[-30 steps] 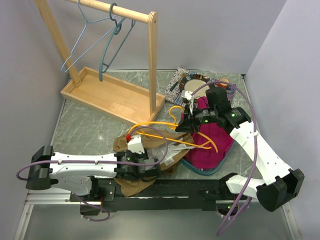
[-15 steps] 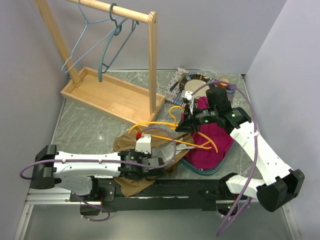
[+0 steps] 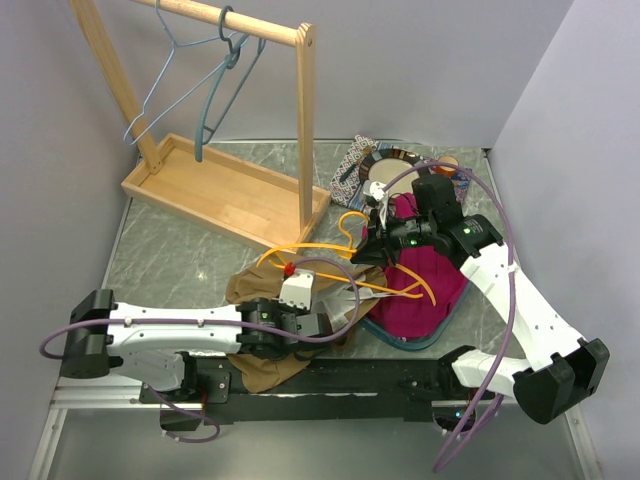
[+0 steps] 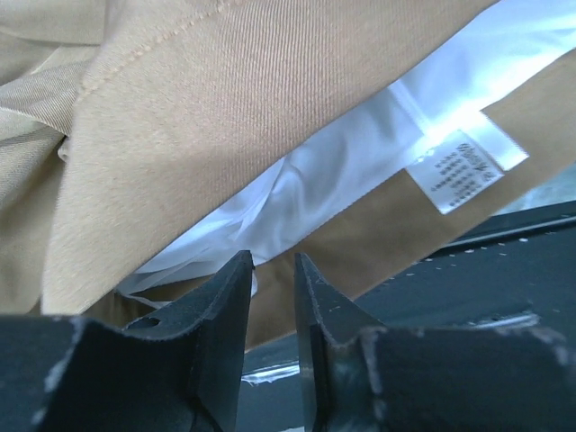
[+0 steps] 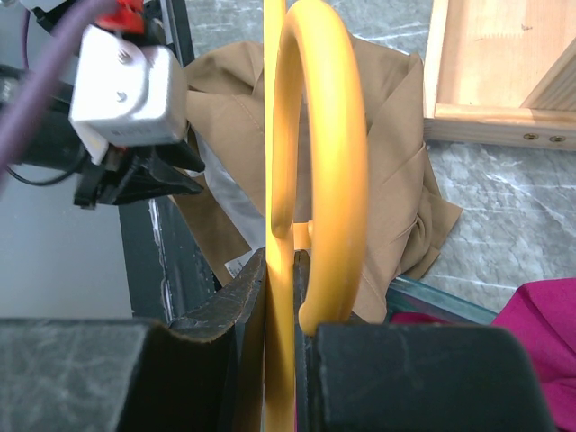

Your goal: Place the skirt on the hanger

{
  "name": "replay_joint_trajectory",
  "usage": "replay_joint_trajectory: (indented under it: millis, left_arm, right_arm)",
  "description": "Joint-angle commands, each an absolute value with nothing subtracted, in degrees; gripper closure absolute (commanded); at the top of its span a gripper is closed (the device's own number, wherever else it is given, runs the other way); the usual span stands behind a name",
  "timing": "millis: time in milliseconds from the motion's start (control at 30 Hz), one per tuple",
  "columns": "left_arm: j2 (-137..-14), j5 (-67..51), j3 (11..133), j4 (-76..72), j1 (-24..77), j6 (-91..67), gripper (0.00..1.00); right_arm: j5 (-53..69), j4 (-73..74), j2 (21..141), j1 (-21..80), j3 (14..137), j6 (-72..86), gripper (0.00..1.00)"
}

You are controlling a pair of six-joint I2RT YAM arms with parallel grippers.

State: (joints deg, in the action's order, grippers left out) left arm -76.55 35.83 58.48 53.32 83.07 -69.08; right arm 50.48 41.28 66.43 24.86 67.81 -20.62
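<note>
At the near edge, a black rail carries both arm bases. Just beyond it the tan skirt lies crumpled on the grey-green marbled bench, part of it drooping over the front edge. The left tool sits low against the skirt, its fingers close together with a narrow gap and nothing visibly between them. In the left wrist view, the skirt's white lining and a care label are exposed.

A yellow hanger stretches above the skirt, its body pinched tight beside the neck in the right tool. Right of that, a magenta cloth rests on a blue-rimmed mat.

Farther back stands a wooden rack with a tray base, and blue hangers hook on its rail. Plain pale grey walls close in the bench at the back and sides.
</note>
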Motion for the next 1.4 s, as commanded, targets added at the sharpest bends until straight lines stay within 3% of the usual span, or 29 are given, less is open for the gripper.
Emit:
replay_joint_trajectory:
  millis: [0, 400, 633, 900, 1100, 1367]
  left_arm:
    - [-77.9, 36.3, 59.6, 54.8, 83.2, -69.0, 0.69]
    - [-80.0, 38.2, 61.7, 58.9, 83.8, -70.4, 0.67]
    - [-80.9, 37.5, 61.1, 58.9, 84.0, -70.1, 0.72]
    - [-80.2, 37.7, 61.8, 58.7, 84.0, -69.2, 0.99]
    - [-73.9, 39.5, 61.4, 57.0, 82.6, -68.3, 0.99]
    - [-54.2, 27.7, 52.2, 39.9, 67.4, -58.9, 0.99]
  right_arm:
    - [51.8, 39.5, 64.3, 24.3, 67.6, -20.8, 1.0]
    - [51.9, 39.3, 64.2, 24.2, 67.4, -20.8, 1.0]
    - [52.0, 39.4, 64.0, 24.1, 67.6, -20.8, 1.0]
    - [52.0, 39.5, 63.8, 24.0, 67.6, -20.8, 1.0]
    - [51.2, 40.0, 63.5, 24.0, 67.7, -21.5, 1.0]
    - [50.9, 39.6, 61.5, 23.3, 67.0, -21.4, 1.0]
